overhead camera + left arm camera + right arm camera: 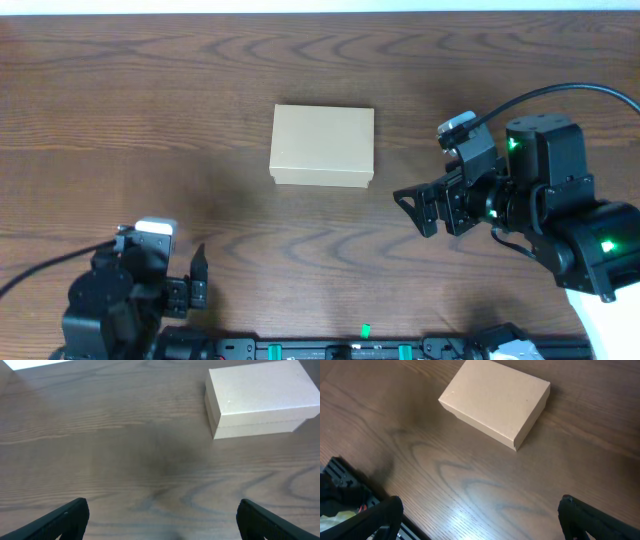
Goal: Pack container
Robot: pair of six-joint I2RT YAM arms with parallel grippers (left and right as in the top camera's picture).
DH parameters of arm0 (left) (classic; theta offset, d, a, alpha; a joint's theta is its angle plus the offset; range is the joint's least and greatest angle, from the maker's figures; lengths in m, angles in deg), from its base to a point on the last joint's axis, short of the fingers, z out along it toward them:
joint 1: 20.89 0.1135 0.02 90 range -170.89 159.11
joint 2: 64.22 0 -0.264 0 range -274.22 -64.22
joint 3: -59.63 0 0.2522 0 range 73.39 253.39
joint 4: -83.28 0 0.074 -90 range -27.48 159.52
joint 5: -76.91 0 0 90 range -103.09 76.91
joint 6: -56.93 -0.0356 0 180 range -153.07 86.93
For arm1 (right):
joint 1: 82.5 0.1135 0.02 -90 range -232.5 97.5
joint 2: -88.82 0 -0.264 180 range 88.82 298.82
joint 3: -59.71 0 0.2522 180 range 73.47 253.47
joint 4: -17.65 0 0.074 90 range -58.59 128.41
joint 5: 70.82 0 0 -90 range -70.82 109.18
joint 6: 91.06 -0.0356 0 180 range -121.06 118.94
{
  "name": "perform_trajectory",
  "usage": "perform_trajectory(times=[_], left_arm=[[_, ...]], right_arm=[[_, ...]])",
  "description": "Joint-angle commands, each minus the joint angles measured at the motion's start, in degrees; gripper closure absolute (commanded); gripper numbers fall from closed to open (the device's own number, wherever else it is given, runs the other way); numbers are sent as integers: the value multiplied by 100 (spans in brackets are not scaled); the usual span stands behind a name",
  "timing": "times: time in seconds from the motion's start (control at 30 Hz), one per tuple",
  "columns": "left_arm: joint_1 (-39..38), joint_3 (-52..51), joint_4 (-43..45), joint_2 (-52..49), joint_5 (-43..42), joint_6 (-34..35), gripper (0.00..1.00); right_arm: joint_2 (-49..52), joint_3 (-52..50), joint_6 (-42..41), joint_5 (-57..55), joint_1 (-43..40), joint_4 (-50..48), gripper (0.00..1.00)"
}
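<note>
The box (pixel 322 146), lid apparently shut and contents hidden, is sitting mid-bench (pixel 150 100). The left gripper (pixel 161 517) is hanging wide open well short of it; the right gripper (pixel 480 512) is gaping nearby, touching nothing.

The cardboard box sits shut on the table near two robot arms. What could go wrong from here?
First, the box is shut and lies loose on the smooth table; a nudge might slide it instead of opening it. Second, the left arm and right arm both face that one box, jaws open; reaching together, they might collide.
</note>
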Motion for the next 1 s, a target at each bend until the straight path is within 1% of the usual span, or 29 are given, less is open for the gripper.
perform_trajectory(times=[0.0,0.1,0.2,0.47,0.7,0.97], left_arm=[[20,-461,188,426,76,74,5],[26,-979,468,868,111,173,5],[205,-1552,815,1346,107,350,5],[1043,-2905,1637,2194,-243,435,5],[1392,-3718,2267,2520,-420,479,5],[1445,-4360,3025,2538,-621,538,5]], right_arm=[[0,68,24,-15,44,7,1],[0,68,26,-15,44,4,1],[0,68,26,-15,44,4,1],[0,68,24,-15,44,4,1],[0,68,24,-15,44,4,1],[0,68,24,-15,44,4,1]])
